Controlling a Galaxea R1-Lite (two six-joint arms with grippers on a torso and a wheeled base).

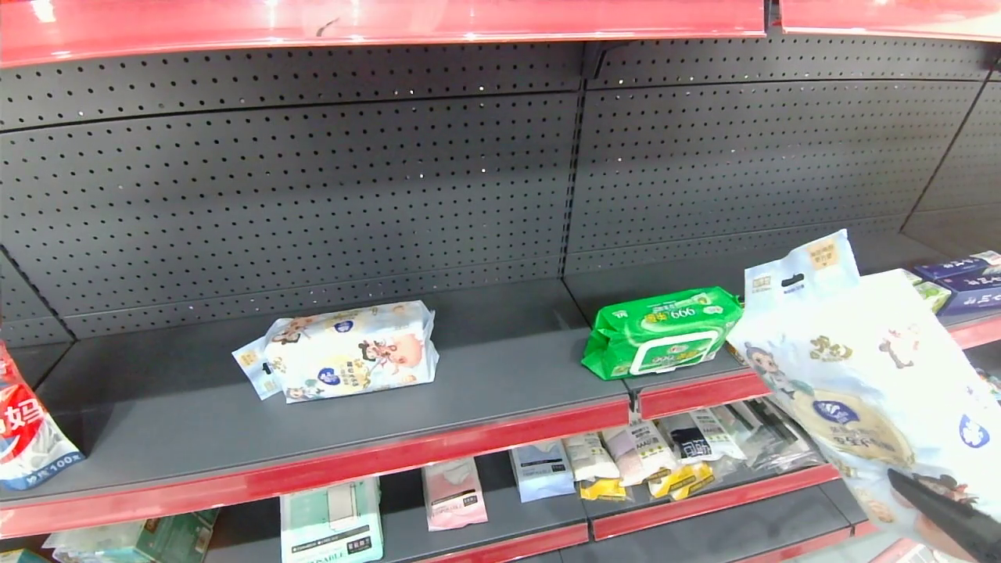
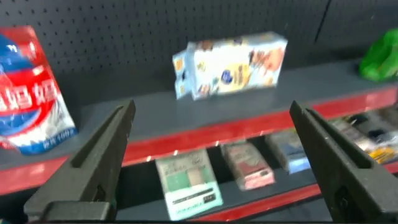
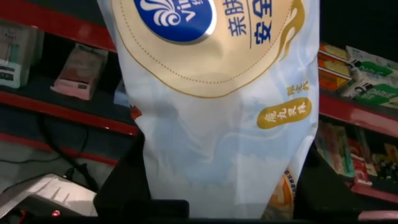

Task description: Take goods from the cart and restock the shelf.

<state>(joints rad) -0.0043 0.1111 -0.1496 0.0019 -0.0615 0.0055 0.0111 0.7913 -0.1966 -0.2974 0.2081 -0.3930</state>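
A large white pack with cartoon print [image 1: 852, 375] hangs tilted in front of the shelf's right part, with my right gripper [image 1: 942, 508] shut on its lower end. Seen from the right wrist, the white pack [image 3: 217, 118] sits squeezed between the dark jaws of that gripper [image 3: 217, 196]. A similar white cartoon pack [image 1: 344, 352] lies on the grey shelf board [image 1: 500, 367], and a green wipes pack [image 1: 663, 330] lies to its right. My left gripper [image 2: 211, 155] is open and holds nothing, in front of the shelf below the lying white pack [image 2: 230, 61].
A red, white and blue bag [image 1: 27, 430] stands at the shelf's left end. Blue boxes [image 1: 966, 277] sit at the far right. The lower shelf [image 1: 500, 539] carries several small packs. Bare board lies between the white and green packs.
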